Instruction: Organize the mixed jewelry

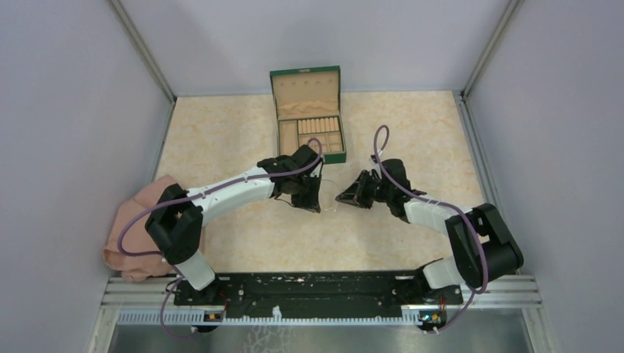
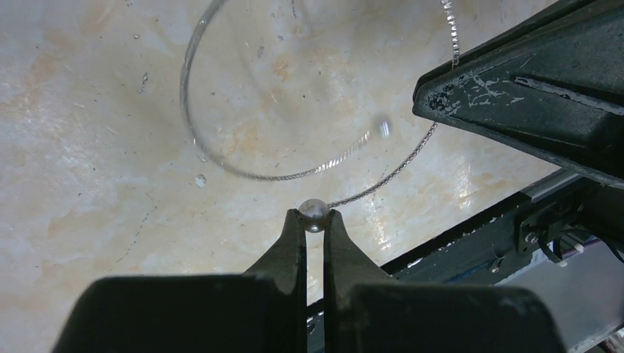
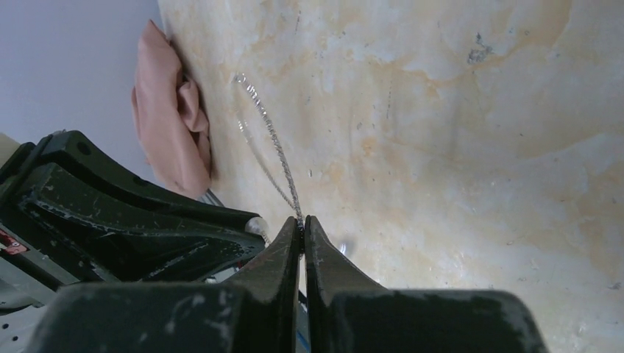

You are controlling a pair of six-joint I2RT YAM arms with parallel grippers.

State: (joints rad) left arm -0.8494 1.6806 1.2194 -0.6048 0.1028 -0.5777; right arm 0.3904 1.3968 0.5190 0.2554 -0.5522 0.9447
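Observation:
A thin silvery chain (image 2: 243,173) loops in the air above the marbled table, with a small pearl bead (image 2: 313,212) at one end. My left gripper (image 2: 314,215) is shut on that bead. My right gripper (image 3: 302,220) is shut on the chain (image 3: 268,140) a short way along it. In the top view the two grippers, left (image 1: 313,202) and right (image 1: 342,198), nearly meet at mid-table, with the chain (image 1: 329,193) faint between them. The pearl (image 3: 256,226) also shows in the right wrist view, beside my left gripper's fingers (image 3: 132,213). A second blurred bead (image 2: 380,126) hangs on the chain.
The green box (image 1: 307,110) with beige compartments stands open at the back centre, just beyond the left gripper. A pink cloth (image 1: 136,235) lies at the table's left edge. The black base rail (image 1: 316,290) runs along the near edge.

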